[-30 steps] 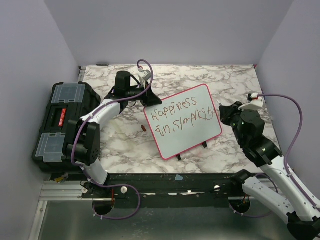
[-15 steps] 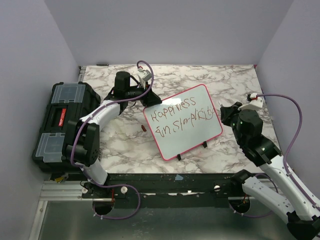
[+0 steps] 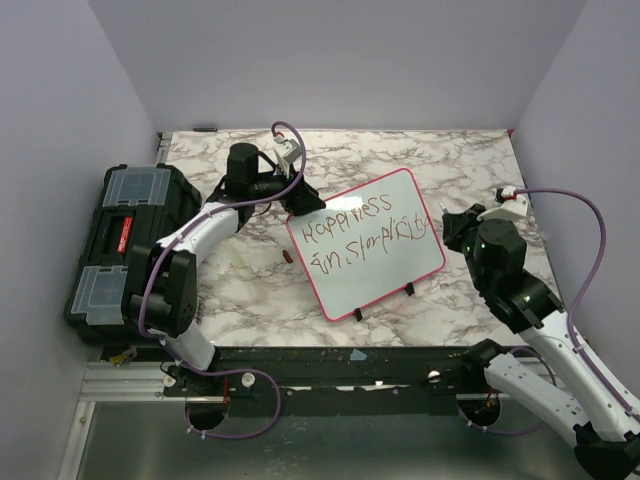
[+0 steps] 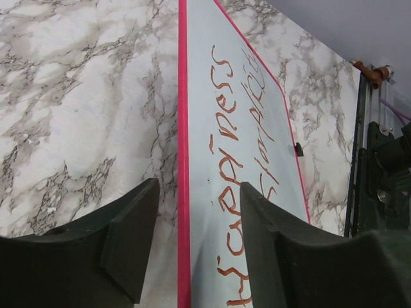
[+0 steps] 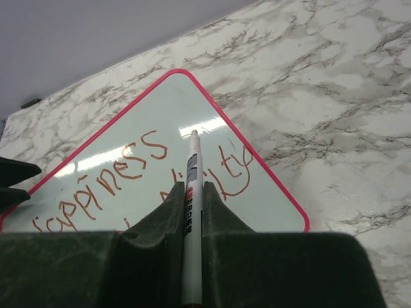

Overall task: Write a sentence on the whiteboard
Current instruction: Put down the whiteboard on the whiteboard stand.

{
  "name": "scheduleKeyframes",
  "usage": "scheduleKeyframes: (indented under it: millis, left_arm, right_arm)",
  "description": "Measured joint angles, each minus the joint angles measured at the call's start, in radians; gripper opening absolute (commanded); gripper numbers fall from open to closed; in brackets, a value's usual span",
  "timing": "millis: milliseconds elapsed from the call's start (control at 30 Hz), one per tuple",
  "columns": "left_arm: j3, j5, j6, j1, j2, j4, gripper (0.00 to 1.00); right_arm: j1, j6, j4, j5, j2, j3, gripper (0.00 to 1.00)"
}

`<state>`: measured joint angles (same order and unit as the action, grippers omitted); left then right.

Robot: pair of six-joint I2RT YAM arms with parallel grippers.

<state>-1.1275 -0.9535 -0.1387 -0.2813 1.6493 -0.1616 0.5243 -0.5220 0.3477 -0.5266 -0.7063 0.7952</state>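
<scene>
beside whiteboard (image 3: 392, 276), right claw (image 5: 191, 194) (closed) pinching marker (image 5: 192, 163)

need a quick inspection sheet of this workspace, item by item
surface: marble-pattern tabletop, no spills seen
job's things: whiteboard sits askew mid-table, pink frame, two black feet at its near edge; sentence in red-brown, two lines
clutter: black toolbox at the table's left edge; small dark red bit left of the board, too small to identify
grippers: left gripper open, fingers either side of the board's frame, not pinching it; right gripper shut on a marker pointing toward the board
cables: purple cable loops over the left wrist, another along the right arm
surroundings: plain pale walls on three sides
</scene>
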Motion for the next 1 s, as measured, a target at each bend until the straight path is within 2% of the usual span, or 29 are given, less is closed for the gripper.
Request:
scheduleKeyframes:
  millis: [300,367,600,733,867,933,1000]
  left_arm:
    - [0.043,0.032,0.0,0.0,-0.055,-0.033,0.8]
    - [0.056,0.044,-0.001,0.0,-0.074,-0.042,0.98]
    - [0.091,0.158,-0.007,0.006,-0.162,-0.061,0.98]
    - [0.132,0.277,-0.024,0.007,-0.241,-0.062,0.98]
    - [0.163,0.456,-0.058,0.007,-0.343,-0.033,0.99]
    - [0.169,0.628,-0.097,0.007,-0.406,0.02,0.97]
    - [0.173,0.731,-0.122,0.007,-0.455,0.066,0.96]
  right_arm:
    - [0.0,0.0,0.001,-0.004,0.0,0.0,0.01]
    - [0.0,0.0,0.005,-0.004,0.0,0.0,0.01]
    - [0.0,0.0,0.039,0.019,0.0,0.019,0.01]
    - [0.0,-0.001,0.045,0.051,-0.003,0.027,0.01]
    - [0.0,-0.004,0.048,0.082,-0.009,0.029,0.01]
    - [0.0,-0.005,0.047,0.093,-0.008,0.029,0.01]
    - [0.0,-0.005,0.047,0.102,-0.007,0.029,0.01]
